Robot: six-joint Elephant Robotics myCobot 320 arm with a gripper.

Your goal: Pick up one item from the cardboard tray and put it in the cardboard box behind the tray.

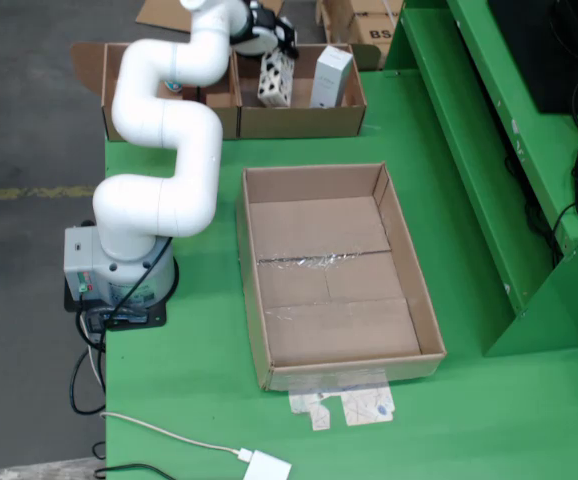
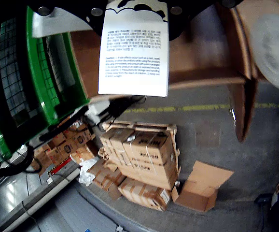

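I've got the end effector [image 1: 269, 45] up over the back of the green table [image 1: 469, 400], carrying a small white carton with black spots [image 1: 276, 78] above the cardboard box [image 1: 299, 122] that sits behind the tray [image 1: 334, 270]. The wrist view shows the carton's printed face [image 2: 133, 48] hanging straight below the tool, so I read it as held, though I can't make out the jaws themselves in either view. The tray looks bare inside, just tape across its floor. In the box, a taller white carton [image 1: 331, 76] stands upright just right of my load in the overhead view.

For a clean drop, I'd want to lower before letting go, so the carton doesn't tumble. I'd keep it left of that standing carton and clear of the divider wall, then release once the bottom edge is down inside the box walls. Main risk, to my eye: clipping the neighbour and knocking it over.
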